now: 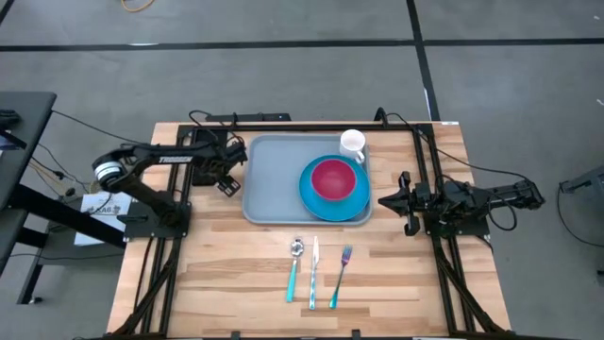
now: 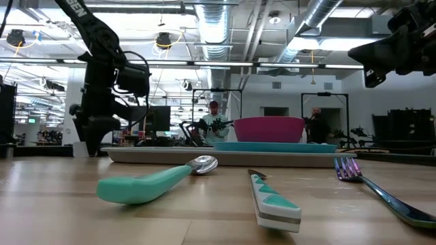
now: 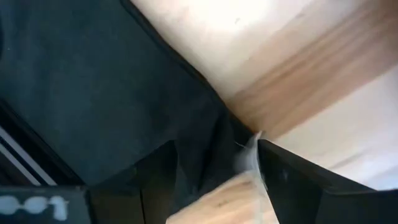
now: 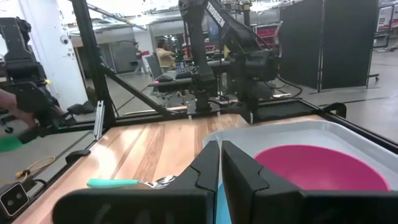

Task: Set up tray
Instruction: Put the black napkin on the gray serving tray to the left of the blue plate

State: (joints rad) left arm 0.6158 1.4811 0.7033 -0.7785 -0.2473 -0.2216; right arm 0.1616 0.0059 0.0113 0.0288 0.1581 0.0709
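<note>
Tray [image 1: 274, 179] was laid flat on the table [image 1: 226, 274], carrying a blue plate [image 1: 359, 202], pink bowl [image 1: 332, 178] and white cup [image 1: 352, 144]. Left gripper [image 1: 229, 181] was held at its left rim; fingers were about half open. Right gripper [image 1: 389, 201] was positioned just right, fingers [image 4: 239, 168] pressed together.

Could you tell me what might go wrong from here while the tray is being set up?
The left gripper sits at the tray's left edge; a push could slide the tray and tip the white cup standing at its far rim. The bowl rides loose on the plate and might shift too.
</note>
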